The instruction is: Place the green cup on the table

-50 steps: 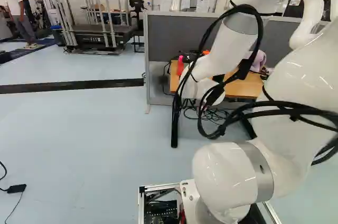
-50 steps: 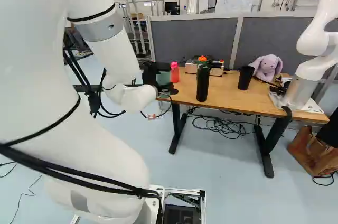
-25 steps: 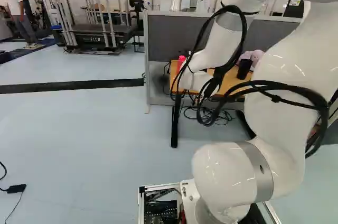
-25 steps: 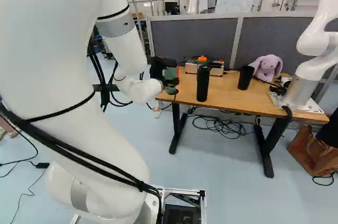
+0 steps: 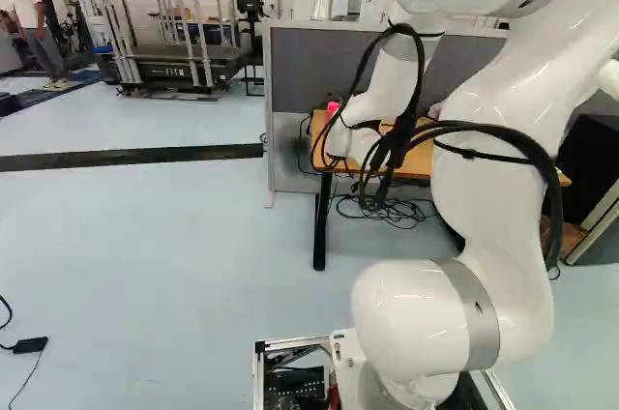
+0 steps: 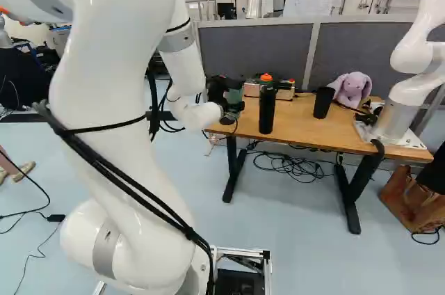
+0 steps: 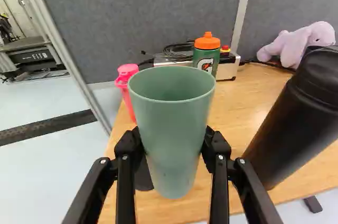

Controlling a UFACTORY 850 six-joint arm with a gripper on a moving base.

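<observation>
the arm (image 6: 132, 86) has swung the green cup (image 7: 174, 166) toward the desk (image 6: 320, 124) while the base stayed put. in the right base view, cup and hand (image 7: 174, 138) now sit by the desk's left end. the hand's fingers stand parted by the cup's width, pressing it from both sides. the cup looks upright and still held up, so lowering seems next, likely after easing clear of the black bottle (image 7: 296, 123) just beside it.
</observation>
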